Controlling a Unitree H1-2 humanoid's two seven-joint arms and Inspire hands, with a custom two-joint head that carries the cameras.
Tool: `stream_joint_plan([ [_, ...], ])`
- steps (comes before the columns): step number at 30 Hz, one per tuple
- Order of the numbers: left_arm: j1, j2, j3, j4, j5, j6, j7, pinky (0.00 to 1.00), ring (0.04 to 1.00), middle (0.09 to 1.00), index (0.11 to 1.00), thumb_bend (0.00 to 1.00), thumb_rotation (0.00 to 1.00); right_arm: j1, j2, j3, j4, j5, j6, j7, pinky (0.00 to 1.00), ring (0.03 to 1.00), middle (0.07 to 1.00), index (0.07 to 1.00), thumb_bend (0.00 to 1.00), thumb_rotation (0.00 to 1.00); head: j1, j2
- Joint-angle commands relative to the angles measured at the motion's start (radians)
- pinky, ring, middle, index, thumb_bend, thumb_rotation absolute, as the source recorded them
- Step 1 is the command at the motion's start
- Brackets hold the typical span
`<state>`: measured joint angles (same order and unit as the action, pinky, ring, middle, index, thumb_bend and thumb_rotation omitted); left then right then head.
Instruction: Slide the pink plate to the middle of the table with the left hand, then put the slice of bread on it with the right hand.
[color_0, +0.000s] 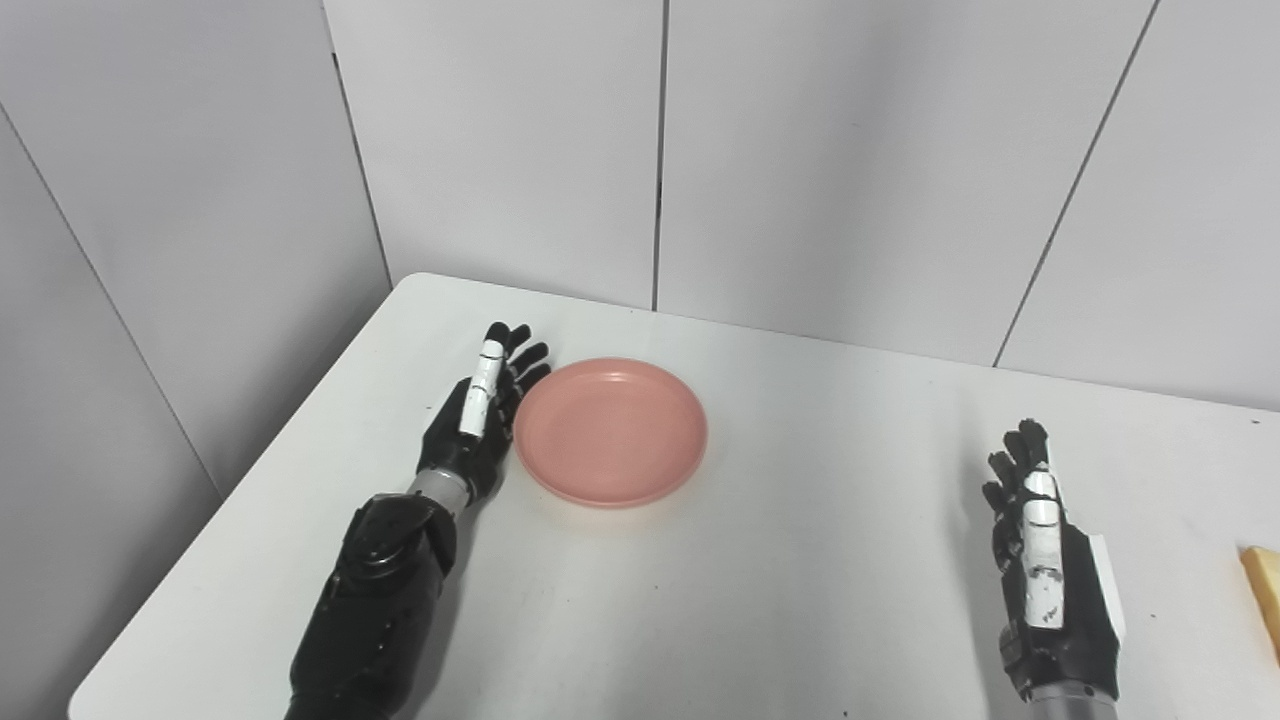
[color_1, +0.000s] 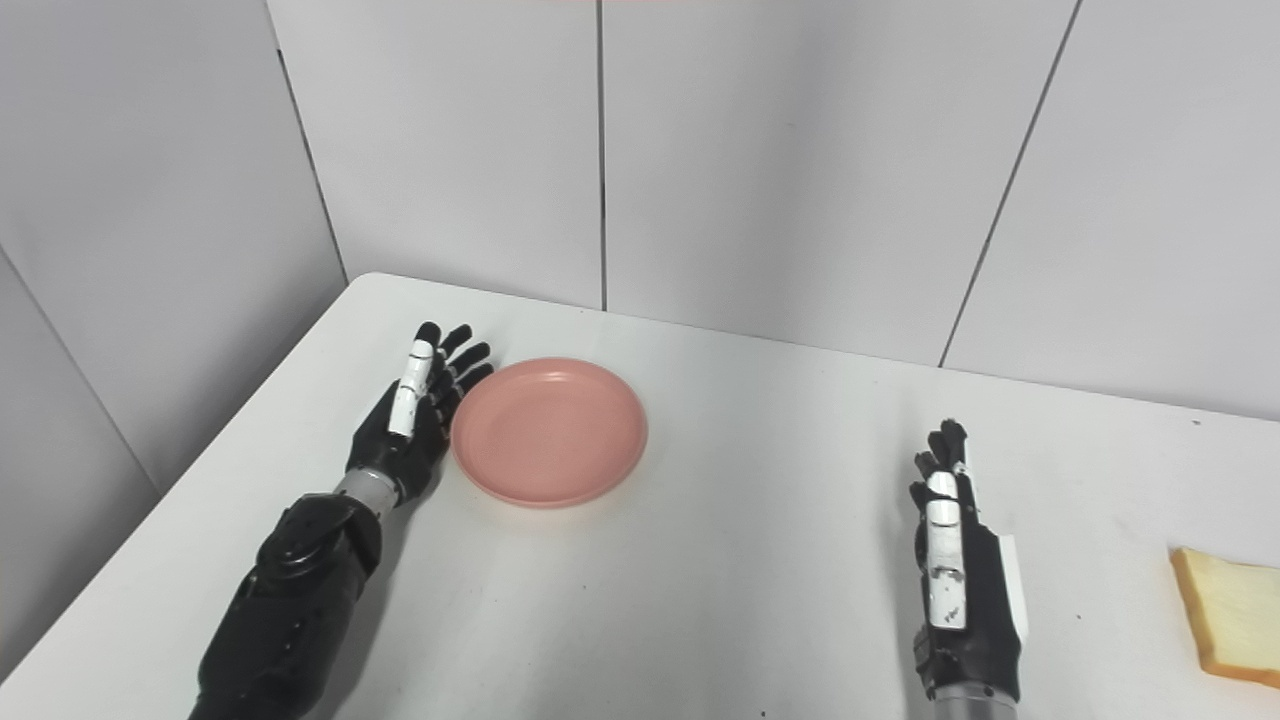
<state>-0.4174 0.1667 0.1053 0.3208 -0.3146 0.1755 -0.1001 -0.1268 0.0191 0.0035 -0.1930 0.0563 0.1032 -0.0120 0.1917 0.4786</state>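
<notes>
A round pink plate (color_0: 610, 430) lies on the white table (color_0: 800, 560), left of its middle. My left hand (color_0: 482, 413) is open, fingers straight, standing on edge against the plate's left rim. My right hand (color_0: 1045, 560) is open and empty, fingers straight, near the table's front right. The slice of bread (color_1: 1232, 615) lies flat on the table to the right of my right hand, apart from it. In the left eye view only its edge (color_0: 1265, 595) shows at the frame's right border.
Grey wall panels (color_0: 660, 150) stand behind the table and along its left side. The table's left edge (color_0: 240, 500) runs close beside my left arm.
</notes>
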Motion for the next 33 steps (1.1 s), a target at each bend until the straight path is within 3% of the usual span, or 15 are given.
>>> stream_joint_plan([
  [1,-0.011,-0.032,-0.044,-0.018,-0.005,0.044,-0.062,0.97,0.952,0.947,0.942,0.72,0.98,-0.017,0.008,0.002,-0.021,-0.004,-0.065,0.002,1.0,0.985,1.0,1.0,0.46,1.0,0.0,0.0],
  [16,-0.016,-0.085,-0.136,-0.048,0.018,0.073,-0.104,0.98,0.959,0.956,0.952,0.65,1.0,-0.013,0.02,0.019,-0.028,-0.035,-0.064,-0.003,1.0,0.977,0.999,1.0,0.48,1.0,-0.093,0.031],
  [27,-0.01,-0.111,-0.201,-0.071,0.043,0.069,-0.135,0.97,0.94,0.955,0.956,0.66,1.0,-0.012,0.053,0.031,-0.033,-0.078,-0.048,-0.03,0.99,0.97,0.99,1.0,0.52,1.0,-0.166,0.055],
  [33,-0.002,-0.14,-0.218,-0.071,0.052,0.048,-0.139,0.95,0.952,0.949,0.951,0.67,1.0,-0.013,0.064,0.037,-0.038,-0.093,-0.049,-0.041,0.99,0.97,0.99,1.0,0.49,1.0,-0.187,0.066],
])
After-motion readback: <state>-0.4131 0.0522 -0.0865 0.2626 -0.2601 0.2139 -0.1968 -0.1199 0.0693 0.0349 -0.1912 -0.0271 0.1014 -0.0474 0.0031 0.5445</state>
